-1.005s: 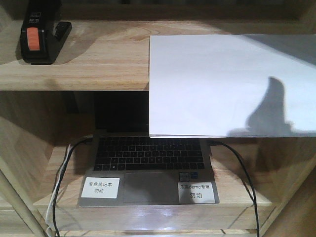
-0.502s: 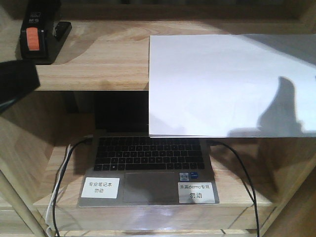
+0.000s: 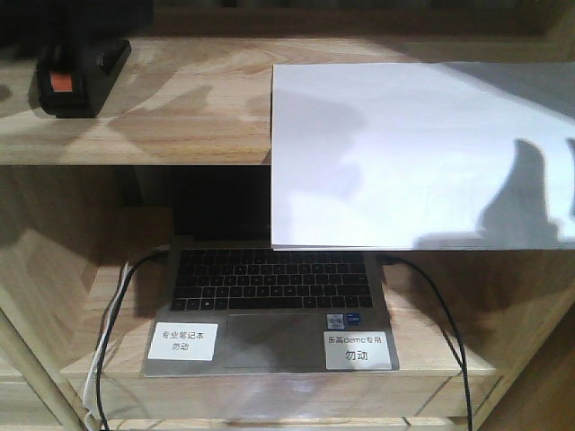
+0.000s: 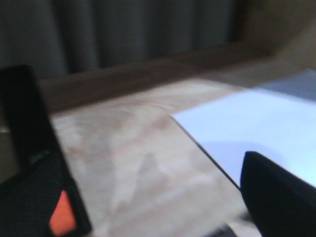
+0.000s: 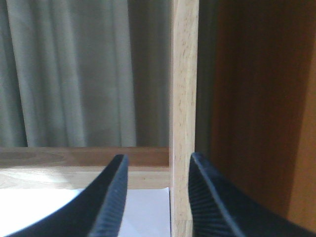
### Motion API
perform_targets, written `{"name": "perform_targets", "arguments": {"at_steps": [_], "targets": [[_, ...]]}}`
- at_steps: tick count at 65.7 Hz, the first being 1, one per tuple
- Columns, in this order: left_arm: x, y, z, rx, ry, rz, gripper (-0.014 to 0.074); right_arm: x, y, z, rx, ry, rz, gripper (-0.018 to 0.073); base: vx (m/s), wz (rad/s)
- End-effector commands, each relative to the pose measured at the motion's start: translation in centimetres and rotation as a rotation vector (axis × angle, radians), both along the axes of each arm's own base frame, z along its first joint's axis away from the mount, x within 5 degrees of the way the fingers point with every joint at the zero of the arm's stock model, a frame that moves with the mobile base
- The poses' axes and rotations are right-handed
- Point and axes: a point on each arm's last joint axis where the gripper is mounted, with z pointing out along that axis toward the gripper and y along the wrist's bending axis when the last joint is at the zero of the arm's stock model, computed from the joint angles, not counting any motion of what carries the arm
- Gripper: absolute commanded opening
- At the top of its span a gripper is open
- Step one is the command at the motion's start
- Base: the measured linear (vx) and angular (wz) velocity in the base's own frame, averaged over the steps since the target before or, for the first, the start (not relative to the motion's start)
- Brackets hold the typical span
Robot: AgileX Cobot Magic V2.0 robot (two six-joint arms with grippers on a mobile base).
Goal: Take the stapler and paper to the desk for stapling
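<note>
- Still on the upper shelf, the stapler sits at left: black, its orange patch now shaded.
- We see the paper, white, at right, overhanging the laptop.
- On the sheet, the shadow has slid rightward.
- Our right pincer is spread, grasping nothing; our left pincer shows two fingers, spread wide.

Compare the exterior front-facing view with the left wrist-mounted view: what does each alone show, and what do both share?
Only the front-facing view shows the laptop, its white labels and cables. Only the wrist view shows the grey curtain and two dark gripper fingertips. Both show the stapler, the paper and the wooden shelf beneath them.
</note>
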Motion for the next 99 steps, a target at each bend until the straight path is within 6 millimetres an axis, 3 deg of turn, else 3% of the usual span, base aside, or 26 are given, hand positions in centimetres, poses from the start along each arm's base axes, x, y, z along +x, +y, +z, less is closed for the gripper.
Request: {"name": "perform_targets", "arguments": {"at_steps": [1, 14, 38, 76, 90, 99], "targets": [[0.6, 0.3, 2.8, -0.049, -0.042, 0.084, 0.068, -0.1, 0.0, 1.4, -0.006, -0.088, -0.006, 0.0262, 0.0, 0.0], [2.8, -0.1, 4.1, 0.014, 0.002, 0.23, 0.0678, -0.1, 0.0, 1.4, -0.006, -0.088, -0.006, 0.0253, 0.0, 0.0], [6.2, 0.4, 3.8, 0.039, 0.027, 0.4, 0.0657, -0.1, 0.0, 1.4, -0.006, -0.088, -0.006, 0.0253, 0.0, 0.0], [10.7, -0.1, 0.8, 0.018, 0.145, 0.396, 0.0615, -0.1, 0.0, 1.3, -0.005, -0.08, -0.006, 0.0253, 0.0, 0.0], [11.0, -0.2, 0.3, 0.05, 0.166, 0.383, 0.0554, -0.1, 0.0, 1.3, -0.005, -0.08, -0.006, 0.0253, 0.0, 0.0], [11.1, 0.1, 0.2, 0.036, 0.194, 0.388, 0.047, -0.1, 0.0, 1.3, -0.005, -0.08, -0.006, 0.0253, 0.0, 0.0]]}}
